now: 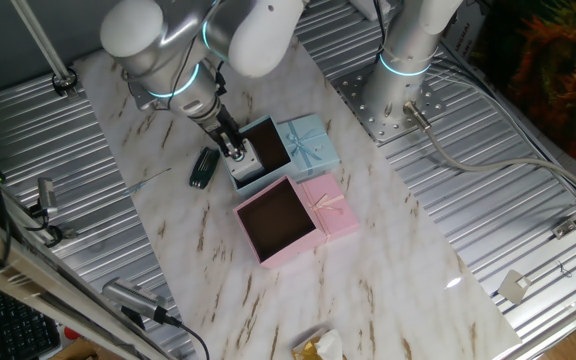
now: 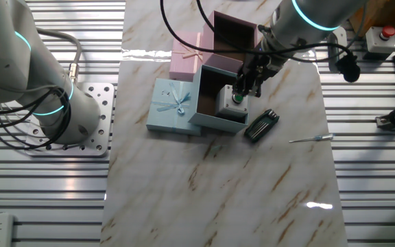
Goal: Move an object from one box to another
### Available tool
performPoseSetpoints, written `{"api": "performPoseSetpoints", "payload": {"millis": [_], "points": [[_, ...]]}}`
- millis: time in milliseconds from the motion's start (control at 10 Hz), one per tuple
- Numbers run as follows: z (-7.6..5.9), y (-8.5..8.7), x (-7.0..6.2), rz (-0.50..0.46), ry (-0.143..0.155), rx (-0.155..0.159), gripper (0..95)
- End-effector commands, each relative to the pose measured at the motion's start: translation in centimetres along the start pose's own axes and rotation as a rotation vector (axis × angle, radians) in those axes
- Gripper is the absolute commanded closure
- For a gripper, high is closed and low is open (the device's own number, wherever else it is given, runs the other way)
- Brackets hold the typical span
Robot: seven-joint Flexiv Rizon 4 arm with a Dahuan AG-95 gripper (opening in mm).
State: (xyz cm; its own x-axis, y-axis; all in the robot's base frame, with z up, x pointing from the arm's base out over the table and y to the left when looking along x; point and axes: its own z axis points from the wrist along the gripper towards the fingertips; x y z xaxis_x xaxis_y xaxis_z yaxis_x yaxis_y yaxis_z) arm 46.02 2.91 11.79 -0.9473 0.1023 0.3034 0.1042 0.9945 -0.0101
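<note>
The light blue box (image 1: pixel 268 142) (image 2: pixel 214 103) stands open, with its bowed lid (image 1: pixel 308 140) (image 2: pixel 173 106) beside it. The small white-grey block with a green button (image 2: pixel 233 101) (image 1: pixel 250 160) sits inside it, against the wall nearest the black gadget. My gripper (image 1: pixel 234 150) (image 2: pixel 245 86) reaches down into this box, its fingertips right at the block's top. The jaws are nearly shut, not closed around the block. The pink box (image 1: pixel 278 218) (image 2: pixel 233 33) stands open and empty next to the blue one, with its pink lid (image 1: pixel 330 208) (image 2: pixel 186 58) alongside.
A slim black oblong gadget (image 1: pixel 204 167) (image 2: pixel 261 125) lies on the marble table just outside the blue box. A thin metal tool (image 2: pixel 310 138) lies farther out. The arm's base plate (image 1: pixel 393 95) is bolted at the table's edge. A yellow-white scrap (image 1: pixel 318 347) lies at the table's end.
</note>
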Motion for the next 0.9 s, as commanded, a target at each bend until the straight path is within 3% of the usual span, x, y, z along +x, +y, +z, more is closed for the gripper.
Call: {"api": "performPoseSetpoints", "payload": {"millis": [100,900], "points": [[0.02,-0.07,0.2,0.003,-0.006,-0.002,0.0],[0.87,-0.67,0.42,0.004,-0.009,-0.007,0.0]]}}
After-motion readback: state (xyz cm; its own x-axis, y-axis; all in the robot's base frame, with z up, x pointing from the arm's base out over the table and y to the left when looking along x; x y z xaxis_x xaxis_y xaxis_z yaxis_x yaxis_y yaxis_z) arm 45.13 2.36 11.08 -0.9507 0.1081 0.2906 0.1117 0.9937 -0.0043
